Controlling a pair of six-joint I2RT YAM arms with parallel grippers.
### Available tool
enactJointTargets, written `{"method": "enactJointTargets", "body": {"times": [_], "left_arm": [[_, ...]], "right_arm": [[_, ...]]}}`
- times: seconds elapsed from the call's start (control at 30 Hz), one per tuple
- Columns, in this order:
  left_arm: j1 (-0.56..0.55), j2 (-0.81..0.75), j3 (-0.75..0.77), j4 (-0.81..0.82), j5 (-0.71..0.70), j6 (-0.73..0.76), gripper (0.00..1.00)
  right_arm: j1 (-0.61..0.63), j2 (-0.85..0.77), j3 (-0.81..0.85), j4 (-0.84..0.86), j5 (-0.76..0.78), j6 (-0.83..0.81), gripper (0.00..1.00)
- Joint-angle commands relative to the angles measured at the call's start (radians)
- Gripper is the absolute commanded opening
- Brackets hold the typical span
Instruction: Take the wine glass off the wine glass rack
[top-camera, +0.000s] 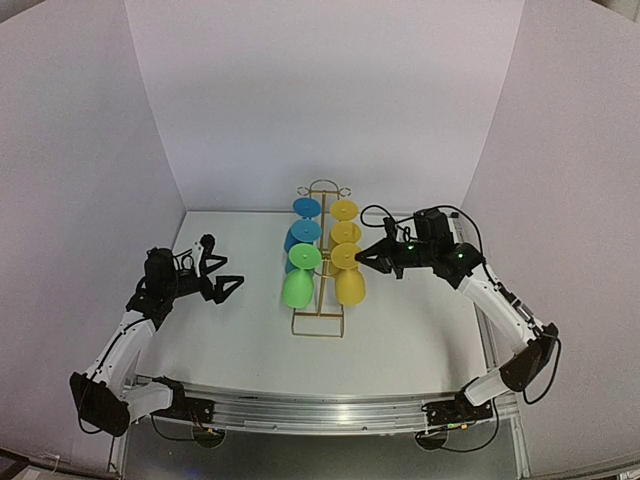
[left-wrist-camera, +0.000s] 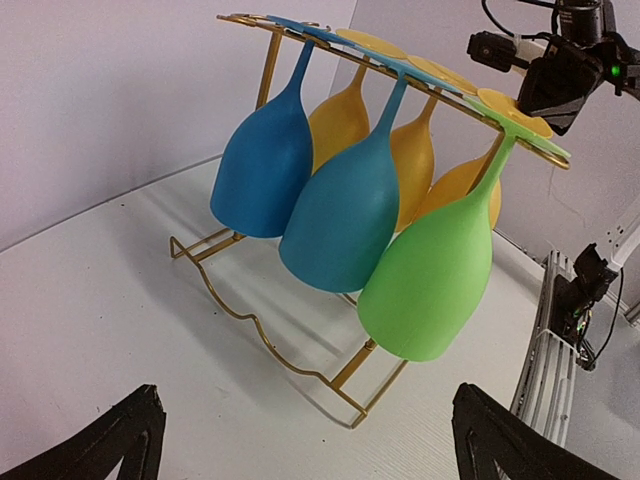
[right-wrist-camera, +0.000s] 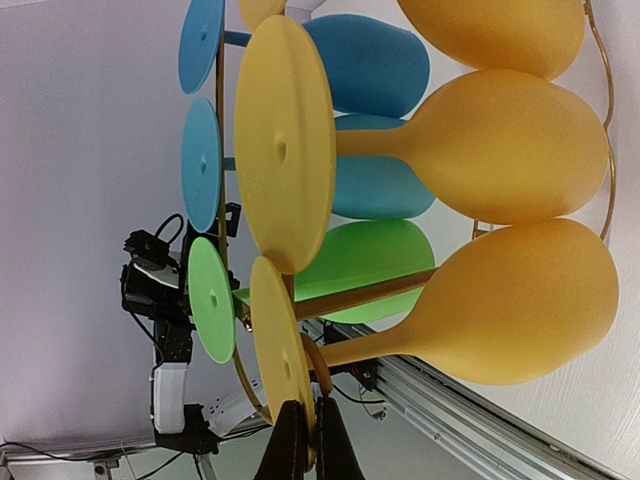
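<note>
The gold wire wine glass rack (top-camera: 318, 325) stands mid-table with several plastic glasses hanging upside down: blue and green on the left side, yellow on the right. My right gripper (top-camera: 358, 259) is shut on the rim of the foot of the nearest yellow wine glass (top-camera: 349, 285). In the right wrist view its fingertips (right-wrist-camera: 307, 440) pinch that yellow foot disc (right-wrist-camera: 275, 350). My left gripper (top-camera: 222, 279) is open and empty, left of the rack, apart from the green glass (top-camera: 297, 288). The left wrist view shows the green glass (left-wrist-camera: 430, 280) and the rack's base (left-wrist-camera: 250, 325).
Two blue glasses (top-camera: 300, 233) hang behind the green one, and two more yellow glasses (top-camera: 345, 232) behind the held one. White walls enclose the table on three sides. An aluminium rail (top-camera: 320, 412) runs along the near edge.
</note>
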Motion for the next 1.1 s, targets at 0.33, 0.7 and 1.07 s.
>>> {"method": "enactJointTargets", "body": {"times": [0.33,0.7,1.07], "left_arm": [[-0.004,-0.026,-0.008,0.012,0.038,0.019,1.00],[-0.004,-0.019,0.005,0.022,0.068,0.017,1.00],[-0.003,-0.020,0.016,0.043,0.100,-0.024,1.00]], "right_arm": [[0.005,-0.078,-0.013,-0.018,0.079,0.022,0.00],[0.002,-0.146,-0.064,-0.023,0.156,0.034,0.00],[0.001,-0.191,-0.074,-0.027,0.250,0.043,0.00]]}}
